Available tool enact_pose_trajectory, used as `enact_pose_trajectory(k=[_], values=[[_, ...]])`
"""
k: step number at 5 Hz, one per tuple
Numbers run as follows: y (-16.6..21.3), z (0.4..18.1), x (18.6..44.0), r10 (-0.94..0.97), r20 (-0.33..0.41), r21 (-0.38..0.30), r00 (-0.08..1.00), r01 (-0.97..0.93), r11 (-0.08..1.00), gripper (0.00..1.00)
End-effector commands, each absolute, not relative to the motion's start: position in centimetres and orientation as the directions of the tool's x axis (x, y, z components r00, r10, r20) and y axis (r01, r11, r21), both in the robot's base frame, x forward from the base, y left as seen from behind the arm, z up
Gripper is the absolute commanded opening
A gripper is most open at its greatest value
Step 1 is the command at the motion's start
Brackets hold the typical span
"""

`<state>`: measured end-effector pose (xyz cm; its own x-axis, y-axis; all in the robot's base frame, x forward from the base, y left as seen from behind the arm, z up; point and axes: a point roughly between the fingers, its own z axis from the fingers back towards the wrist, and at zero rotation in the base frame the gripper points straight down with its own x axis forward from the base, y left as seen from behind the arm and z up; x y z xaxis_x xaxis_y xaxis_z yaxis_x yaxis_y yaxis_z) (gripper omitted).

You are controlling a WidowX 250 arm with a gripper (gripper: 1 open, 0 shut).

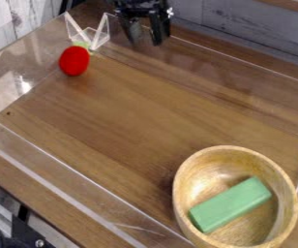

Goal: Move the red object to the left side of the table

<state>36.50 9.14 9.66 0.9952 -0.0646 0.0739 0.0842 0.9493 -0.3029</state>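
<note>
The red object (74,61) is a small round bright red toy fruit lying on the brown wood-grain table (152,107), at the upper left near the clear acrylic wall. My gripper (145,34) hangs at the top of the view, to the right of the fruit and apart from it. Its dark fingers (131,32) point down and stand open with nothing between them.
A wooden bowl (188,184) sits at the lower right with a green rectangular block (230,204) in it. Low clear acrylic walls (36,48) border the tabletop. A clear folded acrylic piece (87,32) stands behind the fruit.
</note>
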Motion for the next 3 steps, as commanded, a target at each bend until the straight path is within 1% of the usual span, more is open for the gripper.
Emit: enact_pose_trajectory(k=[1, 2, 3], values=[[10.9, 11.7, 37.0, -0.088, 0.134, -0.286, 0.987, 0.124, 0.95, 1.0], [12.2, 11.6, 37.0, -0.108, 0.129, -0.296, 0.986, 0.142, 0.945, 1.0], [11.7, 10.3, 36.6, -0.094, 0.119, -0.312, 0.988, 0.127, 0.942, 1.0]])
